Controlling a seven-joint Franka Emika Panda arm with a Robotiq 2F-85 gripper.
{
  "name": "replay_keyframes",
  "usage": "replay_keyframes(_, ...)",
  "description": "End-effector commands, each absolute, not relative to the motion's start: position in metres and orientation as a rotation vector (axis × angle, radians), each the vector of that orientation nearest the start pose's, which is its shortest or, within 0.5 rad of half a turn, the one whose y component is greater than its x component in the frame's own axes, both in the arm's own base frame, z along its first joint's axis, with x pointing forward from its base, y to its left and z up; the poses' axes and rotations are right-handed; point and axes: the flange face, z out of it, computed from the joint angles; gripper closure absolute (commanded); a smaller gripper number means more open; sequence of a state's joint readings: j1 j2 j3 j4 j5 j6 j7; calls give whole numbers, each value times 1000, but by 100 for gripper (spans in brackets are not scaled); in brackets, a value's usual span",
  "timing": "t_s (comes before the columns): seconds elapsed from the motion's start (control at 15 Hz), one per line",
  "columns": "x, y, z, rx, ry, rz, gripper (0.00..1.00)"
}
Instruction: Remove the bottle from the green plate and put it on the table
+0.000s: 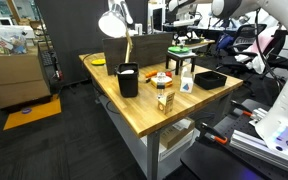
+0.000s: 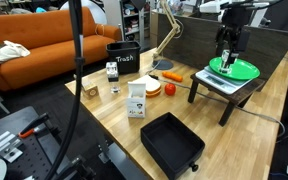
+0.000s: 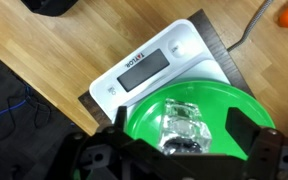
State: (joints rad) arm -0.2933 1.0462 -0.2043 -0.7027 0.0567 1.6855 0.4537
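Note:
A clear plastic bottle [image 3: 184, 125] stands on the bright green plate [image 3: 229, 105]. The plate rests on a white kitchen scale [image 3: 149, 70] on a small raised stand on the wooden table [image 2: 89, 125]. My gripper [image 3: 184, 142] hangs right over the plate, open, with one finger on each side of the bottle and a gap on both sides. In both exterior views the gripper [image 2: 227, 52] [image 1: 183, 42] is low over the green plate [image 2: 242, 70] [image 1: 181, 51]. The bottle [image 2: 227, 62] is only partly visible between the fingers.
A black rectangular tray [image 2: 172, 145] lies near the table edge. A black trash bin [image 2: 122, 58], a white carton [image 2: 136, 100], an orange object [image 2: 172, 76] and a desk lamp [image 1: 114, 22] also stand on the table [image 1: 144, 115]. The stand's legs are close to the plate.

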Motion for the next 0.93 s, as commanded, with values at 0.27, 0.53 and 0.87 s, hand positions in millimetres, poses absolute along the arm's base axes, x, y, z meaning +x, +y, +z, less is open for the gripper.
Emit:
replay_keyframes(0.27,730,-324,323,-3066,1454,-4,0)
replay_keyframes(0.53,736,-322,330,-3074,1465,-80,40)
replay_keyframes(0.87,742,-322,336,-3083,1459,-168,76)
